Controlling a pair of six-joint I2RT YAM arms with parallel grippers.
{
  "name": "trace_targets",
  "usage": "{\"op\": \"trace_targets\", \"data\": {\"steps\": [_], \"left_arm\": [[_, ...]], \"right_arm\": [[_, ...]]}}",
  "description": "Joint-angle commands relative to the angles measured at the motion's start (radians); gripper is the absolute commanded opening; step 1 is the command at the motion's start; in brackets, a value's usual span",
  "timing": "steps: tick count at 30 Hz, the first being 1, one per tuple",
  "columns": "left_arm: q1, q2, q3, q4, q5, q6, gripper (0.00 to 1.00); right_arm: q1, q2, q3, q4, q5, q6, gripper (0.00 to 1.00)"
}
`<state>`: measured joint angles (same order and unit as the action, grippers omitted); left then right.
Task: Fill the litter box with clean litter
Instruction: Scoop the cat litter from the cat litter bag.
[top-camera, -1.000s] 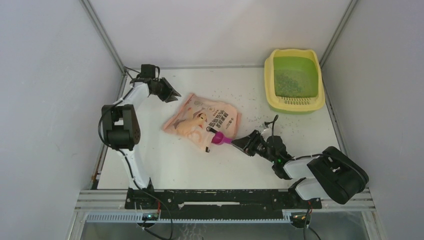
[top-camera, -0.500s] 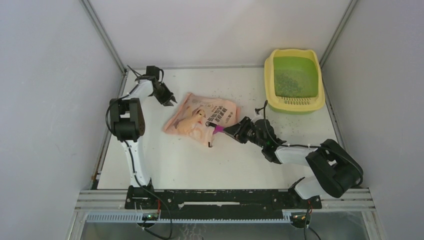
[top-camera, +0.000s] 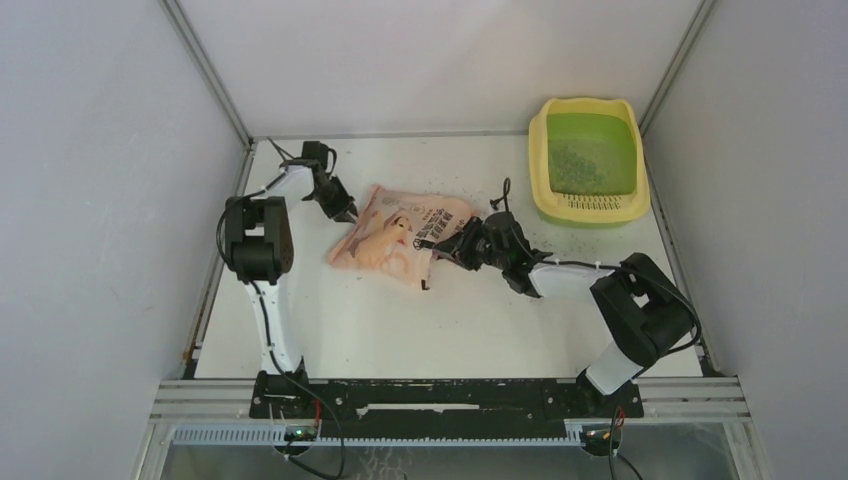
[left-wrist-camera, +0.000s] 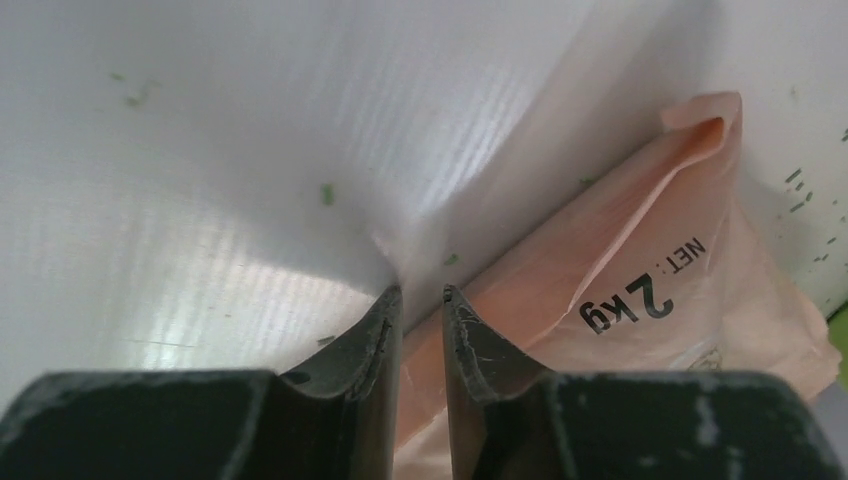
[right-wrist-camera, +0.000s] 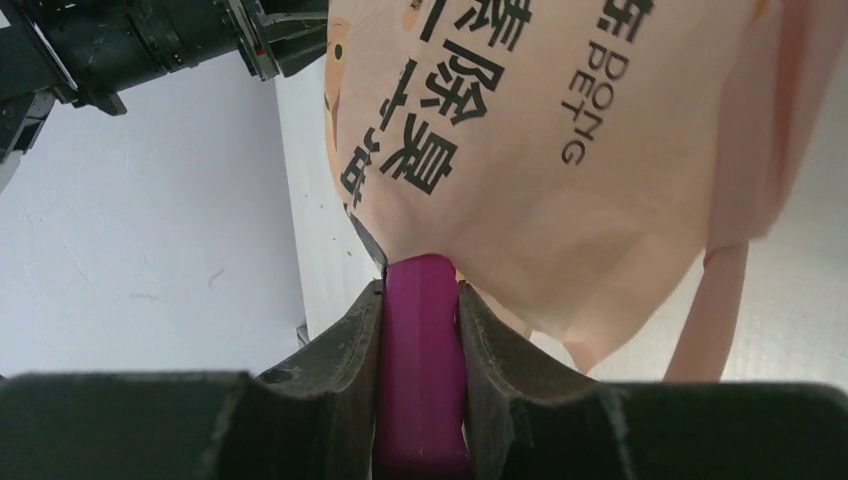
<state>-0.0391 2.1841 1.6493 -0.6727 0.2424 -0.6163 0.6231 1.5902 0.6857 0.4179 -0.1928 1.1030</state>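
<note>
The litter box (top-camera: 540, 195), yellow-rimmed with a green basin, stands at the table's back right with a patch of dark litter (top-camera: 568, 160) inside. A peach-pink printed bag (top-camera: 405, 235) lies mid-table. My right gripper (right-wrist-camera: 420, 285) is shut on the handle of a magenta scoop (right-wrist-camera: 420, 360), whose head is hidden inside the bag's mouth (right-wrist-camera: 560, 150). My left gripper (left-wrist-camera: 420, 292) sits low at the middle of the bag's left edge. Its jaws stand a narrow gap apart, astride the bag's edge. From above, the left gripper (top-camera: 345, 212) touches that edge and the right gripper (top-camera: 452, 246) is at the bag's right side.
Loose granules (top-camera: 480, 195) are scattered over the white table (top-camera: 420, 330) between the bag and the box. Grey walls close in the left, back and right sides. The left arm's wrist (right-wrist-camera: 130, 40) shows beyond the bag in the right wrist view.
The right gripper has pushed the scoop leftward into the bag until only the handle shows. The left gripper has come down to the middle of the bag's left edge and narrowed its jaws.
</note>
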Motion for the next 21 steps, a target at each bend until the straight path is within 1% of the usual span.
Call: {"op": "trace_targets", "data": {"steps": [1,5,7,9,15,21], "left_arm": [[-0.072,-0.021,-0.042,-0.038,0.019,0.06,0.25],[-0.119,-0.047,-0.076,-0.03,0.032,0.07,0.25],[-0.136,-0.049,-0.08,-0.031,0.049,0.075,0.25],[-0.149,-0.047,-0.088,-0.037,0.062,0.081,0.25],[-0.168,-0.063,-0.146,-0.011,0.1,0.083,0.24],[-0.189,-0.085,-0.163,-0.002,0.134,0.08,0.23]], "right_arm": [[-0.011,0.048,0.107,-0.166,-0.004,-0.066,0.0],[-0.019,0.116,0.157,-0.156,-0.036,-0.07,0.0],[-0.021,0.154,0.172,-0.113,-0.05,-0.064,0.0],[-0.022,0.198,0.176,-0.02,-0.078,-0.048,0.0],[-0.018,0.322,0.258,0.058,-0.113,-0.034,0.0],[-0.011,0.427,0.367,0.043,-0.114,-0.024,0.0]]}}
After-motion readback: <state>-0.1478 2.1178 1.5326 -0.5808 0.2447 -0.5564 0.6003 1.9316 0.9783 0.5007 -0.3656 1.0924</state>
